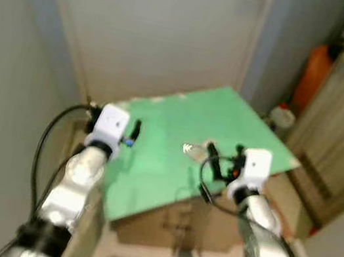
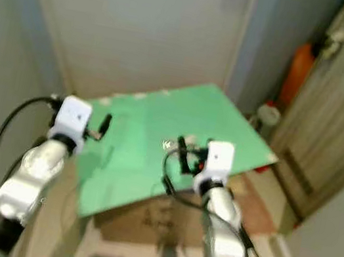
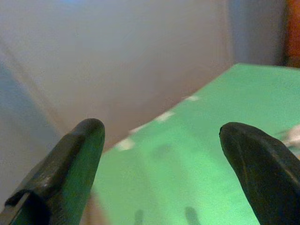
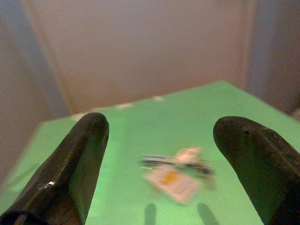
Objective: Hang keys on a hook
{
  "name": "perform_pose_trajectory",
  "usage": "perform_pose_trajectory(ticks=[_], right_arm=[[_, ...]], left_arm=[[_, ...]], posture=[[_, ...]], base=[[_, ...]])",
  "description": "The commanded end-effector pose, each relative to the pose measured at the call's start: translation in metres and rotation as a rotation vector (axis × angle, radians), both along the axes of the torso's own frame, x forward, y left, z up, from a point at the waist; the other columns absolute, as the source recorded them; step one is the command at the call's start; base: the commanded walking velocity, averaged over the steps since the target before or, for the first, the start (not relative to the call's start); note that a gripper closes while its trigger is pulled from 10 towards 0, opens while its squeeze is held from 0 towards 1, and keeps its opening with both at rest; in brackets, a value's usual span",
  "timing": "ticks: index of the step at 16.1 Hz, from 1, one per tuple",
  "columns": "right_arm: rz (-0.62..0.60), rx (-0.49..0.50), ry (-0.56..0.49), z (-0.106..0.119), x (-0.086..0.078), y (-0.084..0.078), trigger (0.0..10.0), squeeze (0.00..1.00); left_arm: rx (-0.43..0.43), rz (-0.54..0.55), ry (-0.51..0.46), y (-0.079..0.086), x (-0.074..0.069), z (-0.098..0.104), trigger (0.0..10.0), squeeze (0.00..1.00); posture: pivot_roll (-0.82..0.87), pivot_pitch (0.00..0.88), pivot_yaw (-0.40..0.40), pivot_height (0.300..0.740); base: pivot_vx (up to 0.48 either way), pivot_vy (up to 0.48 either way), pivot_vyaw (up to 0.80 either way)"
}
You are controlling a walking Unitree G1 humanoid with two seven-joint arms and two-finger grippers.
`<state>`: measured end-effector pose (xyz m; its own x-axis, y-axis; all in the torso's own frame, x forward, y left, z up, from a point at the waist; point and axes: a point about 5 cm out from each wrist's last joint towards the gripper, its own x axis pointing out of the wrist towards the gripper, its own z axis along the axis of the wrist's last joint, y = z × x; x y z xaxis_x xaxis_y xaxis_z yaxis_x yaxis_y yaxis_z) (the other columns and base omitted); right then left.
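Right wrist view looks out between the right gripper's (image 4: 161,164) fingers, spread wide and gripping nothing, with the keys (image 4: 177,171) lying just ahead on the green tabletop (image 4: 117,154). Left gripper (image 3: 161,164) hangs over the tabletop's near-left part, its fingers likewise spread. So the job has barely begun — the keys are not yet picked up, and no hook can be made out. They look like a small blurred bunch: dark metal pieces, a pale tag with an orange mark, flat and loose.
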<state>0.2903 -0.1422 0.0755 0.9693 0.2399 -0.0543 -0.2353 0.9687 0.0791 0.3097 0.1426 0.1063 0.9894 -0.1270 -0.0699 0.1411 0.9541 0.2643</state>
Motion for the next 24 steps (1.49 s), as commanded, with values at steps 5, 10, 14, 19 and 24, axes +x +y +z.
perform_pose_trajectory(ticks=[5, 10, 14, 19, 24], right_arm=[[0.000, 0.000, -0.017, 0.004, 0.001, -0.002, 10.0, 0.00], [0.011, -0.012, -0.005, 0.001, -0.005, -0.005, 10.0, 0.00], [0.018, -0.010, 0.004, 0.000, -0.006, -0.001, 10.0, 0.00], [0.017, -0.014, 0.007, 0.001, -0.012, -0.004, 10.0, 0.00], [0.007, -0.043, 0.032, 0.000, -0.026, -0.016, 10.0, 0.00]], left_arm=[[-0.027, 0.054, -0.015, 0.014, 0.011, 0.009, 10.0, 0.00], [-0.042, 0.043, -0.010, 0.012, 0.016, 0.007, 10.0, 0.00], [-0.066, 0.006, 0.004, 0.000, 0.024, 0.006, 10.0, 0.00], [-0.105, -0.010, 0.039, -0.013, 0.037, -0.001, 10.0, 0.00], [-0.137, -0.020, 0.136, -0.029, 0.041, -0.019, 10.0, 0.00]], posture=[[-0.08, 0.000, 0.082, 0.740], [-0.08, 0.000, 0.077, 0.740], [-0.09, 0.000, 0.080, 0.740], [-0.11, 0.000, 0.079, 0.740], [-0.17, 0.000, 0.064, 0.740]], base=[[0.413, -0.111, 0.00], [0.450, 0.000, 0.00], [0.318, 0.000, 0.00], [0.000, 0.000, 0.00], [0.000, 0.000, 0.00]])
